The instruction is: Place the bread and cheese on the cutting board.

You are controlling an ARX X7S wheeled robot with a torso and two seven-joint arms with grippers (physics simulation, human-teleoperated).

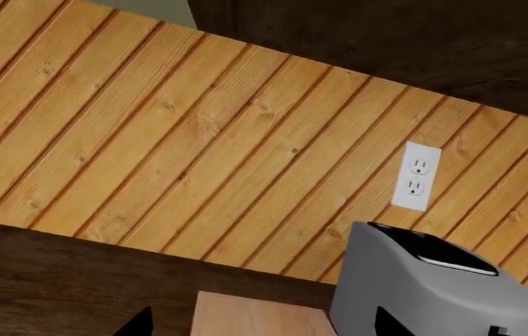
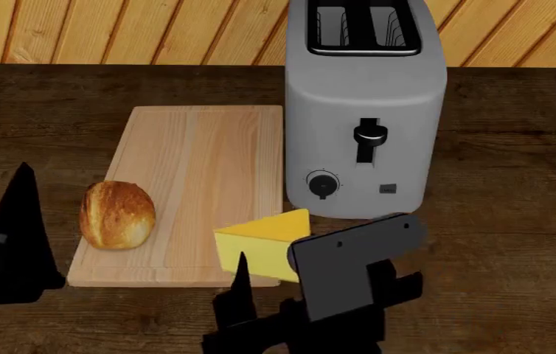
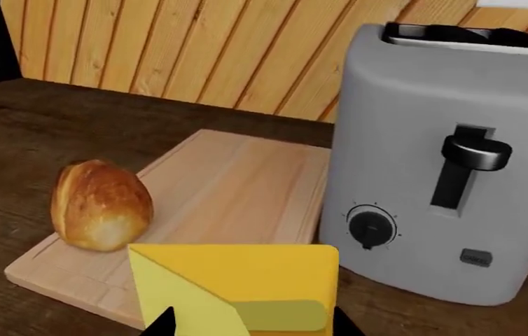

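The cutting board (image 2: 199,155) lies on the dark countertop, left of the toaster. The bread (image 2: 118,214) rests on the board's front left edge and also shows in the right wrist view (image 3: 101,203). The cheese (image 2: 258,240) is at the board's front right corner, partly overhanging it. My right gripper (image 3: 255,325) has its fingertips on either side of the cheese (image 3: 245,280) and is shut on it. My left gripper (image 2: 12,236) is open and empty, left of the board near the bread. In the left wrist view its gripper (image 1: 264,327) points at the board's far end (image 1: 255,315).
A grey toaster (image 2: 366,110) stands right of the board, close to the cheese, and shows in both wrist views (image 3: 451,154) (image 1: 432,287). A wood-plank wall (image 2: 140,29) with an outlet (image 1: 417,176) runs behind the dark countertop (image 2: 514,221).
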